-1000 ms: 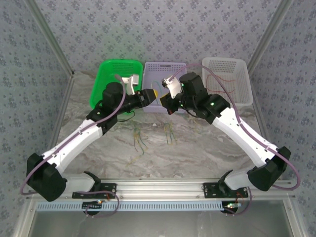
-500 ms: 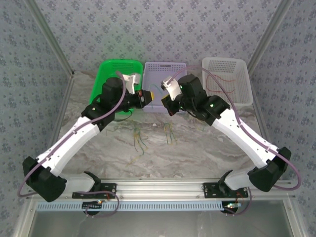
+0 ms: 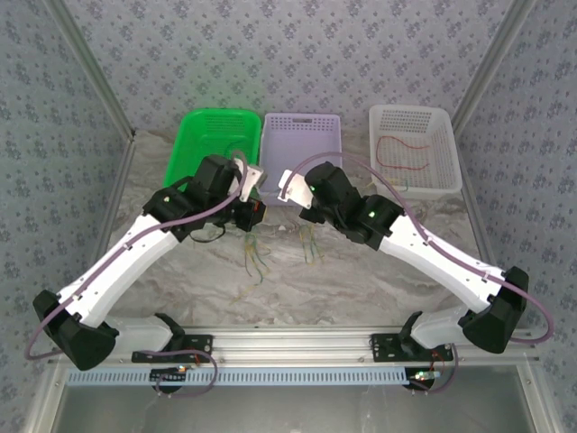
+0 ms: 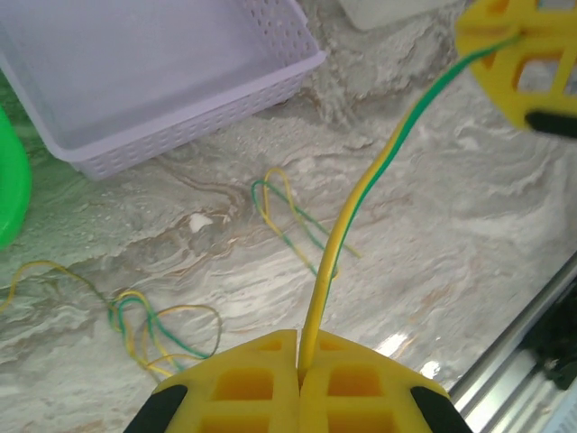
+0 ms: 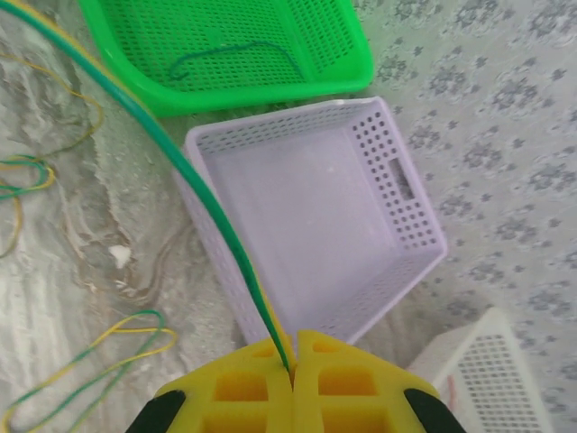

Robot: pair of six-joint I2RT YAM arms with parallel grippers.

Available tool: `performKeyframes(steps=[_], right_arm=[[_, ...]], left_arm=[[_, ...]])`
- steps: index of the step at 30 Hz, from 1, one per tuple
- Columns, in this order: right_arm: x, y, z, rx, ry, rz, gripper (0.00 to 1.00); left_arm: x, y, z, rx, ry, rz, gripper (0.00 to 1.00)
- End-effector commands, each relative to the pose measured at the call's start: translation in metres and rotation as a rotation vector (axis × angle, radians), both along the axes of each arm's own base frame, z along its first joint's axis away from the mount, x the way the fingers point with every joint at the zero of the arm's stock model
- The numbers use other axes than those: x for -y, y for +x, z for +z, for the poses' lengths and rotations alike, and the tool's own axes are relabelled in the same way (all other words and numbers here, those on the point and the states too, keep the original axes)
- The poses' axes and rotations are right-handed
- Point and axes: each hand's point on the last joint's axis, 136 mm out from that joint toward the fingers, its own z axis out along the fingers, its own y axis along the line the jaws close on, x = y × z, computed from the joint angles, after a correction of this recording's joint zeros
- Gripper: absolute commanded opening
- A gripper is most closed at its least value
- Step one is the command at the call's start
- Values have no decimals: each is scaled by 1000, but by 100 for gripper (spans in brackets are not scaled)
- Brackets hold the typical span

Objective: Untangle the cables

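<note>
A yellow-and-green cable (image 4: 365, 185) is held in a gentle bow between my two grippers, above the marble table. My left gripper (image 4: 298, 338) is shut on one end of it. My right gripper (image 5: 294, 341) is shut on the other end, and the cable (image 5: 194, 180) runs away up and to the left. In the top view both grippers, left (image 3: 255, 206) and right (image 3: 290, 194), hang close together in front of the purple basket (image 3: 300, 144). More yellow-green cables lie looped on the table (image 3: 254, 257) (image 3: 311, 242). A red cable (image 3: 401, 149) lies in the white basket.
Three baskets stand along the back: green (image 3: 209, 144) with a dark cable (image 5: 239, 54) inside, the purple one with nothing in it, and white (image 3: 415, 176). A thin dark wire (image 3: 214, 236) lies under the left arm. The metal rail (image 3: 288, 343) runs along the near edge.
My left gripper has shut on the yellow-green cable. Both grippers have drawn back from over the purple basket toward the near side and lower, with the cable between them.
</note>
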Motion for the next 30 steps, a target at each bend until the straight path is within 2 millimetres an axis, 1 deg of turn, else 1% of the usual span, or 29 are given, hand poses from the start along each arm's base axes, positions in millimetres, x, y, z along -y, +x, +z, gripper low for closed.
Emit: performKeyframes(steps=[1, 3, 6, 9, 11, 12, 13, 14, 15, 16, 17, 19, 20, 22, 24, 26, 28, 30], right_arm=[[60, 24, 33, 181, -159, -214, 0], [60, 22, 32, 177, -170, -198, 0], [60, 17, 22, 154, -207, -173, 0], [56, 9, 13, 118, -218, -139, 0], [54, 5, 11, 95, -193, -134, 0], [53, 4, 12, 80, -171, -134, 0], [51, 2, 12, 52, -141, -132, 0], [47, 2, 15, 39, -101, -136, 0], [46, 4, 20, 36, -58, -151, 0], [44, 6, 26, 17, -5, -161, 0], [44, 9, 29, -18, 50, -169, 0], [47, 20, 39, -79, 164, -208, 0], [49, 27, 43, -103, 210, -233, 0], [53, 39, 55, -127, 304, -279, 0], [57, 54, 70, -182, 454, -324, 0], [62, 72, 85, -232, 618, -384, 0], [59, 88, 98, -274, 755, -388, 0], [53, 107, 114, -298, 904, -361, 0]], left_arm=[[-50, -18, -36, -75, 289, 51, 0], [-55, -18, -42, -78, 341, 57, 0], [-64, -17, -40, -54, 380, 75, 0], [-70, -15, -31, -16, 387, 84, 0], [-68, -11, -16, 33, 349, 104, 0], [-68, -8, -7, 55, 322, 123, 11], [-67, -6, 7, 87, 272, 154, 38], [-66, -4, 23, 124, 207, 189, 54], [-66, -4, 37, 156, 143, 217, 63], [-67, -6, 56, 201, 55, 249, 82], [-68, -10, 76, 242, -39, 270, 92], [-73, -18, 106, 300, -188, 306, 96], [-78, -22, 116, 317, -247, 326, 96], [-82, -29, 125, 318, -323, 352, 92], [-85, -32, 123, 289, -378, 386, 88], [-82, -34, 114, 250, -421, 401, 85], [-75, -34, 105, 218, -479, 396, 82], [-66, -33, 91, 187, -530, 385, 81]])
